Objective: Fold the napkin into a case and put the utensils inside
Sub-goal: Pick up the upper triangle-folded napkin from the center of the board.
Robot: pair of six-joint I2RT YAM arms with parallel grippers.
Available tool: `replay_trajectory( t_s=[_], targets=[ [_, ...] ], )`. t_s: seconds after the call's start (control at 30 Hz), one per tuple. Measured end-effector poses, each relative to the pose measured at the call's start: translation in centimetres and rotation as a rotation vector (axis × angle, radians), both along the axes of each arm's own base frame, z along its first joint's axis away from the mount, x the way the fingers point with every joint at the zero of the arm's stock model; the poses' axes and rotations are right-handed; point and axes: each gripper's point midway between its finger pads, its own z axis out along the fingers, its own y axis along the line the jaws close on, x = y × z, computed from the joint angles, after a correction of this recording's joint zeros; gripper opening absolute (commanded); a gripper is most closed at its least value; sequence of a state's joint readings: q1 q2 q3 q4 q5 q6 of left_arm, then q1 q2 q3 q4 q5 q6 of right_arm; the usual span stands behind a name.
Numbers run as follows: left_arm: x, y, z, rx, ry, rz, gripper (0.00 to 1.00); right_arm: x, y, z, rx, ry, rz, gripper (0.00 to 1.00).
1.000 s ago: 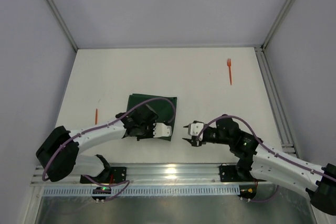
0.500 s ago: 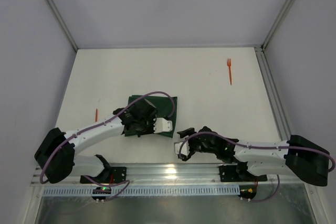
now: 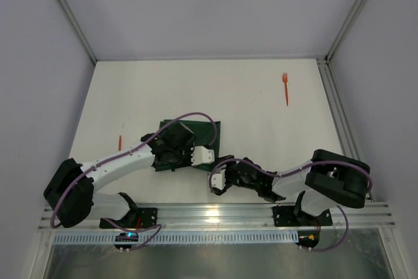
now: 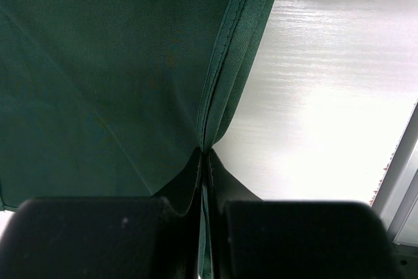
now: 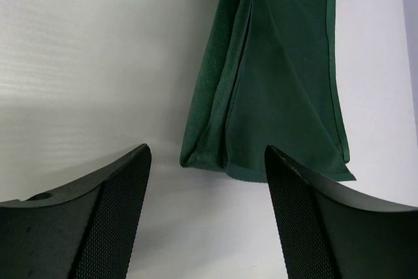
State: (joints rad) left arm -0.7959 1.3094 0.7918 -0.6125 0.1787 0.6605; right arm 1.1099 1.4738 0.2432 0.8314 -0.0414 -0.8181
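Pinching the hem of the dark green cloth napkin (image 4: 98, 76), the left gripper (image 4: 206, 161) anchors it, evidently so the wide-spread right gripper (image 5: 208, 158) can take its corner.

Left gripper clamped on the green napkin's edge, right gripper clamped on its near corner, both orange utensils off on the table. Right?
Wrong on the right gripper: the right wrist view shows its jaws wide open, the napkin ahead of them, ungripped. The left gripper is clamped on the napkin's edge; the fork and the other orange utensil lie off on the table.
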Motion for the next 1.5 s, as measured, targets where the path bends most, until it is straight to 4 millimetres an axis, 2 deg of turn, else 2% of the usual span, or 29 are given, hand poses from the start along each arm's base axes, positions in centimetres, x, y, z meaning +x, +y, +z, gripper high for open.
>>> replay_trajectory(
  t_s=[0.07, 0.27, 0.53, 0.67, 0.77, 0.8, 0.87, 0.9, 1.07, 1.2, 1.3, 1.5],
  targets=[
    [0.0, 0.0, 0.0, -0.002, 0.002, 0.000, 0.00, 0.2, 0.4, 0.0, 0.008, -0.004, 0.000, 0.72],
    [0.1, 0.0, 0.1, -0.012, 0.017, 0.010, 0.00, 0.5, 0.9, -0.4, 0.011, -0.007, -0.002, 0.53],
    [-0.3, -0.1, 0.1, -0.031, 0.045, 0.008, 0.00, 0.7, 1.0, -0.4, -0.004, -0.016, -0.007, 0.17],
    [-0.5, -0.1, 0.1, -0.032, 0.058, 0.005, 0.00, 1.4, 1.3, 0.2, 0.012, -0.014, -0.039, 0.05],
    [-0.6, 0.0, 0.1, -0.030, 0.063, 0.007, 0.00, 1.7, 1.8, 0.8, 0.027, -0.003, -0.057, 0.04],
    [-0.6, 0.0, 0.1, -0.031, 0.066, 0.009, 0.10, 1.8, 1.9, 1.2, 0.036, 0.000, -0.060, 0.04],
    [-0.6, 0.1, 0.1, -0.037, 0.070, 0.016, 0.22, 1.8, 2.1, 1.8, 0.057, 0.013, -0.064, 0.04],
    [-0.6, 0.1, 0.2, -0.044, 0.077, 0.028, 0.34, 1.7, 2.2, 2.1, 0.067, 0.023, -0.064, 0.04],
    [-0.1, 0.6, 1.4, -0.090, 0.064, 0.057, 0.59, 1.8, 2.5, 3.7, 0.106, 0.088, -0.061, 0.04],
    [-0.6, 0.6, 2.3, -0.124, 0.071, 0.060, 0.74, 2.3, 2.6, 4.4, 0.117, 0.140, -0.062, 0.04],
    [-0.6, 0.9, 2.7, -0.138, 0.074, 0.086, 0.81, 2.1, 3.2, 4.6, 0.112, 0.196, -0.035, 0.04],
    [0.2, 0.5, 4.2, -0.205, 0.043, 0.157, 0.88, 2.0, 4.1, 6.0, 0.144, 0.285, 0.007, 0.04]
  ],
)
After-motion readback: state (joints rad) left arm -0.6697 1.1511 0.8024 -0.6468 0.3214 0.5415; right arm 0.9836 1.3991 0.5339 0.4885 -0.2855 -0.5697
